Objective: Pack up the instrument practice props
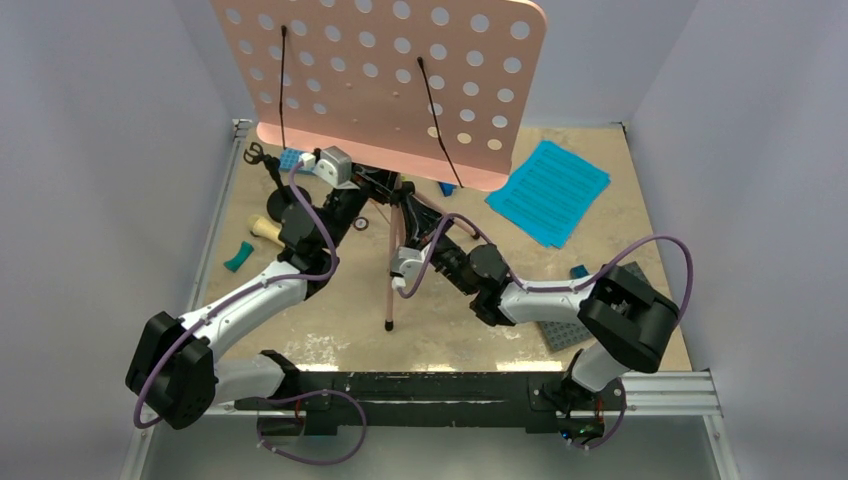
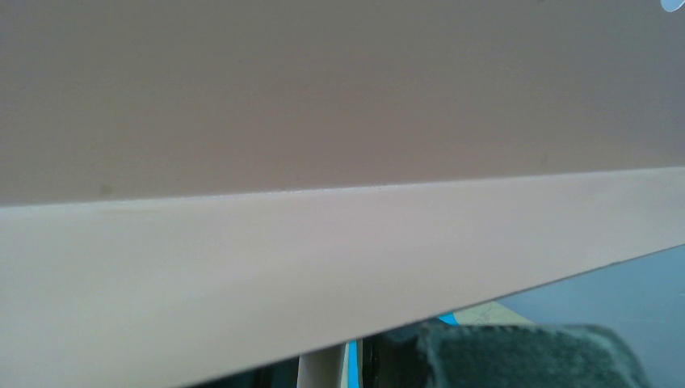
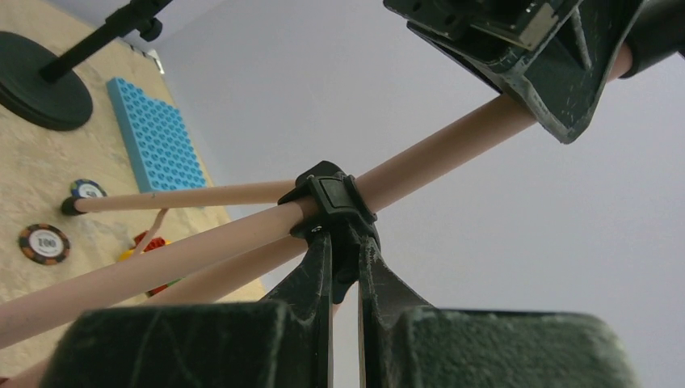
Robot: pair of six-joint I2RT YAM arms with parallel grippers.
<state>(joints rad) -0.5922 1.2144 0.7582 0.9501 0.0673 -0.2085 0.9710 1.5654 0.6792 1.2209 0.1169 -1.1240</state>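
The pink music stand's hole-dotted board (image 1: 385,70) rises at the back centre on its tripod; one leg (image 1: 392,290) reaches toward me. My right gripper (image 3: 345,242) is shut on the black collar (image 3: 331,198) where the legs meet, and it also shows in the top view (image 1: 412,222). My left gripper (image 1: 385,185) sits under the board, shut round the pink pole (image 3: 452,145); its fingers (image 3: 557,89) show in the right wrist view. The board's underside (image 2: 323,97) fills the left wrist view. Cyan pages (image 1: 548,190) lie back right. The cream microphone (image 1: 265,228) lies left. The black mic stand (image 1: 258,155) has its base (image 3: 36,81) far left.
A blue baseplate (image 1: 290,160) lies behind the left gripper and a grey baseplate (image 1: 580,320) under the right arm. A teal brick (image 1: 237,257), a small blue brick (image 1: 578,271) and poker chips (image 3: 46,242) lie on the tabletop. Grey walls enclose three sides.
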